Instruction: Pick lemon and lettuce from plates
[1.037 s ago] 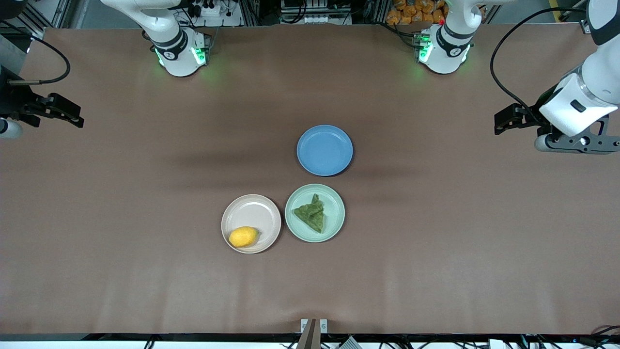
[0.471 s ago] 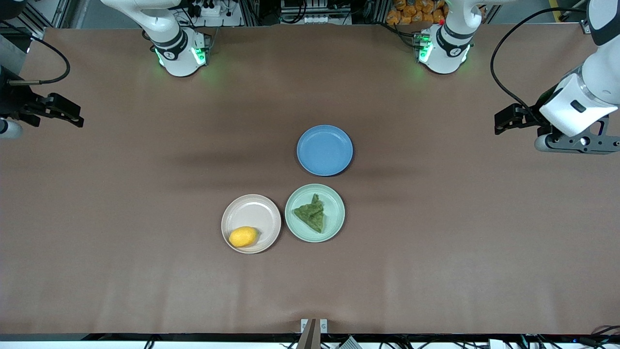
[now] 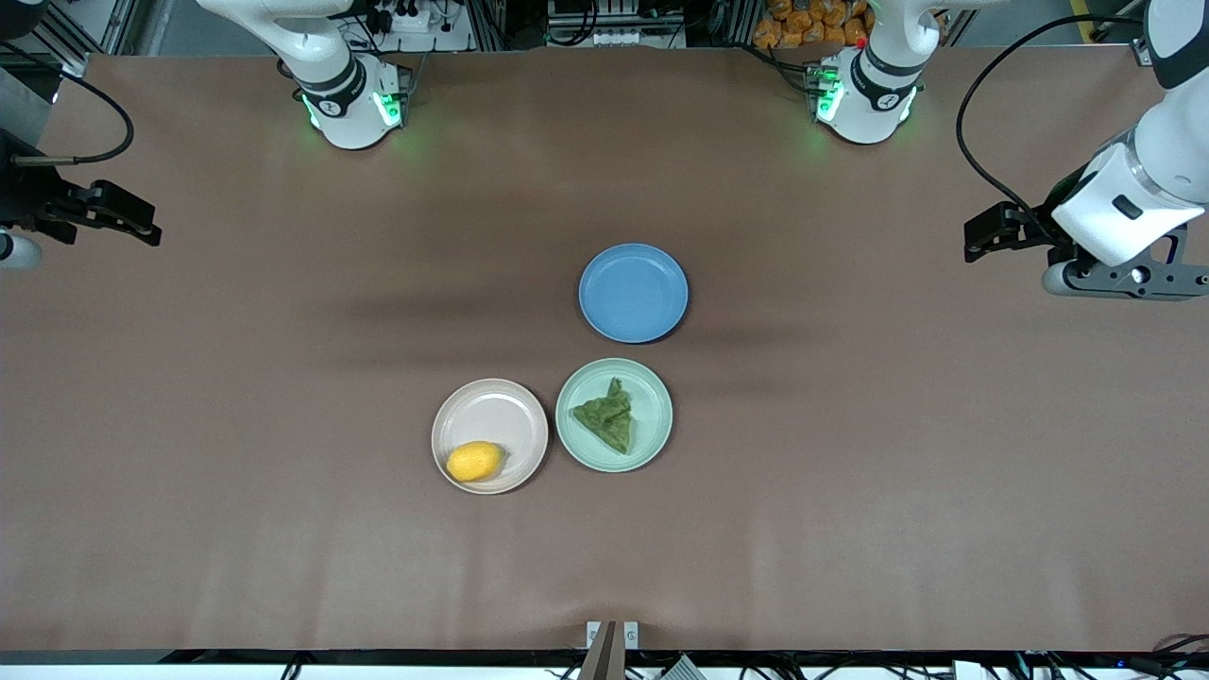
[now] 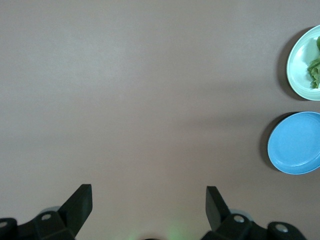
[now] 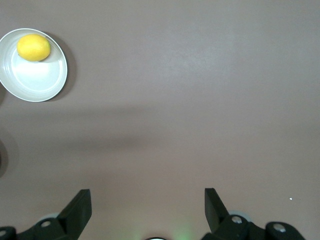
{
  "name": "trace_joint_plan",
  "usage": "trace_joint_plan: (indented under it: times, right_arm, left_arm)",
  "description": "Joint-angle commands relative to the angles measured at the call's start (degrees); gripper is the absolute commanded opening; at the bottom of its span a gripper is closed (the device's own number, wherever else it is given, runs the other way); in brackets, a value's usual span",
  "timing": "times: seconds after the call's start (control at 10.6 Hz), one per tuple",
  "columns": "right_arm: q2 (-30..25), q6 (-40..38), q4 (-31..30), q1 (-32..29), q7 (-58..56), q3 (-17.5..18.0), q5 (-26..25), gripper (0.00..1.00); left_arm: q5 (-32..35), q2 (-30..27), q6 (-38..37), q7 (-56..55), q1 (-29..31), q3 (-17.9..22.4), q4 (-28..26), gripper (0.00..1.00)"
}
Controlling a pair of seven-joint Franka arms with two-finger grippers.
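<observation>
The yellow lemon (image 3: 474,461) lies on the beige-pink plate (image 3: 493,412), at its edge nearest the front camera. The dark green lettuce (image 3: 606,421) lies on the mint green plate (image 3: 654,416) beside it. My left gripper (image 3: 984,236) hangs open and empty over the bare table at the left arm's end. My right gripper (image 3: 142,227) hangs open and empty over the right arm's end. The left wrist view shows its gripper (image 4: 148,200), the mint plate (image 4: 299,65) and the lettuce (image 4: 315,70). The right wrist view shows its gripper (image 5: 148,202), the lemon (image 5: 33,47) and its plate (image 5: 42,75).
An empty blue plate (image 3: 633,292) sits farther from the front camera than the mint plate, close to it; it also shows in the left wrist view (image 4: 295,142). Brown tabletop (image 3: 283,378) lies between each gripper and the plates.
</observation>
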Motion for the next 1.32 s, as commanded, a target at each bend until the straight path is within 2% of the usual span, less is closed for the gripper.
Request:
trace_joint_plan:
  times: [0.0, 0.75, 1.04, 1.23]
  right_arm:
    - [0.0, -0.6, 0.2, -0.9, -0.7, 0.6, -0.8, 1.0]
    - [-0.5, 0.0, -1.6, -1.8, -0.3, 0.7, 0.2, 1.0]
    - [-4.2, 6.1, -8.3, -1.7, 0.1, 0.8, 0.3, 1.0]
    - [-5.0, 7.5, -9.8, -1.6, 0.2, 0.8, 0.3, 1.0]
  left_arm:
    - [1.2, -0.2, -0.7, 0.6, -0.2, -0.2, 0.0, 1.0]
    - [0.5, 3.4, 0.2, -0.2, -2.9, -1.0, 0.2, 1.0]
    - [0.4, 6.1, 0.5, -0.2, -5.7, -1.3, 0.2, 1.0]
    - [0.2, 8.4, 2.2, -0.2, -8.0, -1.7, 0.2, 1.0]
